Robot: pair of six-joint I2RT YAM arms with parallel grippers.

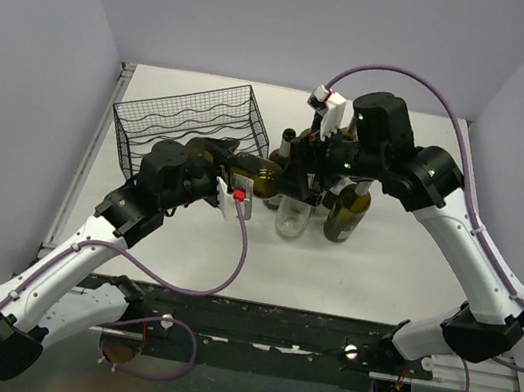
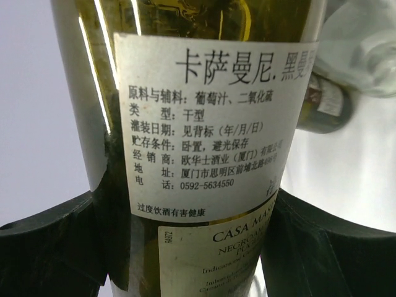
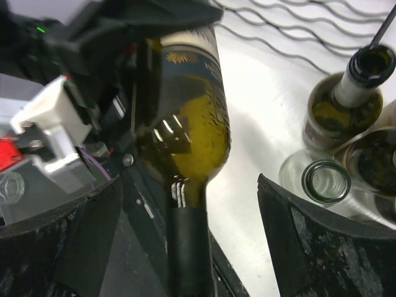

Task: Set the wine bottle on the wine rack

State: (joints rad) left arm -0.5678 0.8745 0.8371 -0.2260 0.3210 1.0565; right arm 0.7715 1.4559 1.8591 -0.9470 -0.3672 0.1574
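The wine bottle is dark olive glass with a white label. It is held lying sideways just right of the wine rack, a black wire basket with wavy rows that stands at the back left. My left gripper is shut on the bottle's body, with a finger on each side of the label. My right gripper is open. Its fingers stand wide on either side of the bottle's neck without touching it. The rack's wires show at the top of the right wrist view.
Several other bottles stand in a group right of the held one: a clear one, a dark green labelled one and one behind. In the right wrist view an open green bottle and a clear bottle mouth stand close to the right finger.
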